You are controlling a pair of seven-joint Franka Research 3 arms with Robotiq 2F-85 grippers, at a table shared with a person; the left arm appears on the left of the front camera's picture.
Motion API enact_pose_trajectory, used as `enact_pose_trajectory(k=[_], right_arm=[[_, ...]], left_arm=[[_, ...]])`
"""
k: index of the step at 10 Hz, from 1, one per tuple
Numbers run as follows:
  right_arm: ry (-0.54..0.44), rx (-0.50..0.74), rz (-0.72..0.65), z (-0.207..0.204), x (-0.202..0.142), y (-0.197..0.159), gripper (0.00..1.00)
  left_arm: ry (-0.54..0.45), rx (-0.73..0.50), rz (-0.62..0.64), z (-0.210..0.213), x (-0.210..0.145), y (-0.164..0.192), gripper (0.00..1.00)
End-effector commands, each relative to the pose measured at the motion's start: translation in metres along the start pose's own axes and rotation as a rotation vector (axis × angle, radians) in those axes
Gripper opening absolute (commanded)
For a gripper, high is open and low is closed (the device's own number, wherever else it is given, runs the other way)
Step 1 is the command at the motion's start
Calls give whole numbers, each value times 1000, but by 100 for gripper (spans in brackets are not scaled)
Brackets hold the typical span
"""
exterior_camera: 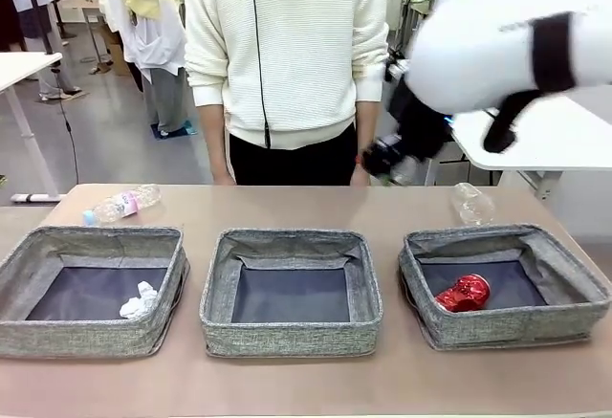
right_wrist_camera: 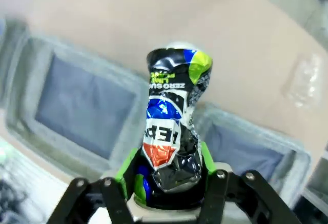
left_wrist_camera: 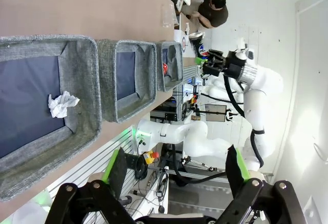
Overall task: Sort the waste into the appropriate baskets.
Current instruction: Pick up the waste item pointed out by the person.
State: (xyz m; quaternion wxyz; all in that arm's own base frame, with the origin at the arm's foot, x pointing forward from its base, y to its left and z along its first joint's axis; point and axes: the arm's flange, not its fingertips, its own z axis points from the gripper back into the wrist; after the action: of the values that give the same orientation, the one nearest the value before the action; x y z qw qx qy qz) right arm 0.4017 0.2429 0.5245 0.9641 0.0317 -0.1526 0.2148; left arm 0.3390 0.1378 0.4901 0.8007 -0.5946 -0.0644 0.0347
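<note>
- Front view: three grey baskets stand in a row on the surface.
  - The left basket [exterior_camera: 91,337] holds the paper ball [exterior_camera: 140,300], the middle basket [exterior_camera: 287,337] is bare, and the right basket [exterior_camera: 507,327] holds the red can [exterior_camera: 465,294].
  - The bottle [exterior_camera: 121,205] lies behind the left basket and the plastic cup [exterior_camera: 471,203] behind the right one.
  - The right fingers [exterior_camera: 387,158] hang blurred above the far edge, near the person [exterior_camera: 287,45]. Their load cannot be made out here.
- Right wrist view: the right fingers are closed on the dark blue can [right_wrist_camera: 171,126], pinching its crumpled lower body between the green pads, high above two baskets.
  - The can looks light, and its thin, creased wall would likely give further under pressure.
  - Its printed skin is probably slick, so the waist-like dent where it is gripped seems the surest hold.
  - It is not fragile and should take a drop. The basket with the red can looks the fitting one.
- Left wrist view: the left fingers [left_wrist_camera: 114,167] stand wide apart with nothing between them, raised beside the basket with the paper ball.
</note>
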Motion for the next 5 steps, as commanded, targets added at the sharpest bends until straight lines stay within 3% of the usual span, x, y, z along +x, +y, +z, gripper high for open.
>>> enact_pose_trajectory(k=[1,3,5], right_arm=[[18,10,-246,41,57,57,52],[75,120,-252,68,76,105,52],[105,115,-250,113,72,126,52]], left_arm=[[-10,-13,2,1,1,-3,100],[-10,-13,2,1,1,-3,100],[-10,-13,2,1,1,-3,100]])
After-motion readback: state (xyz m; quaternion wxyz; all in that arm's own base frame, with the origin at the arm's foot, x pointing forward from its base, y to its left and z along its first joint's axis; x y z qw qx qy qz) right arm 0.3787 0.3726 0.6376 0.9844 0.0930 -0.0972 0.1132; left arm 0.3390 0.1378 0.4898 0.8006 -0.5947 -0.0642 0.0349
